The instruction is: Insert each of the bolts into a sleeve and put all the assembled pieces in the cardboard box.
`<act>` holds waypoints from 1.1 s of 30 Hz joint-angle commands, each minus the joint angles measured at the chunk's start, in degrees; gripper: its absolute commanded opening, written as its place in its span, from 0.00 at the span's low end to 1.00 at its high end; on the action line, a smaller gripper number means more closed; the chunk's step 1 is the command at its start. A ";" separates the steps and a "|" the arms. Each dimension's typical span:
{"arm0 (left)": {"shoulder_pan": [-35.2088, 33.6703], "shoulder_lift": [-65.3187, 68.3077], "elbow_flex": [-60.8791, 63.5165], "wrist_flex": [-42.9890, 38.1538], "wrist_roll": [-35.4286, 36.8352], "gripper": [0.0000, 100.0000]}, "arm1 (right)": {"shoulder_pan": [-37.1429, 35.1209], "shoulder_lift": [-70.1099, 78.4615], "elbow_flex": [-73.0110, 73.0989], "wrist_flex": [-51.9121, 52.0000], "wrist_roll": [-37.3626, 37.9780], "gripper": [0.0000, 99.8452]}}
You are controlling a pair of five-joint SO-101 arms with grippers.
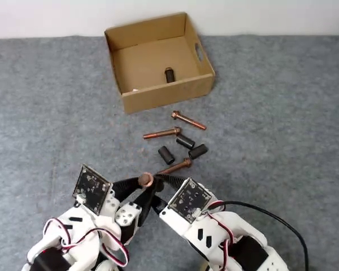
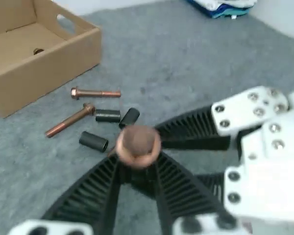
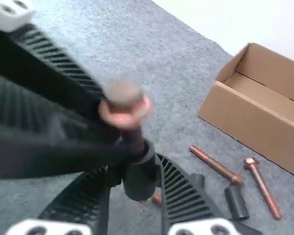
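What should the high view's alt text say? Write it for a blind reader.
The left gripper is letting go of one copper bolt, head up, in a black sleeve that the right gripper holds. Beyond lie three loose bolts and three black sleeves on grey carpet, then the open cardboard box holding one assembled piece.

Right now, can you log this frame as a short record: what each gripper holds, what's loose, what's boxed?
left gripper: letting go of bolt, just under its head
right gripper: shut on held sleeve
mating: bolt shank meets the sleeve's open end; depth unclear
loose bolts: three
loose sleeves: three
cardboard box: one assembled piece inside
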 commanded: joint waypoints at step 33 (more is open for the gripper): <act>-35.87 0.53 4.26 0.18 -19.52 0.00 | 28.35 7.96 -8.88 6.37 -18.90 0.01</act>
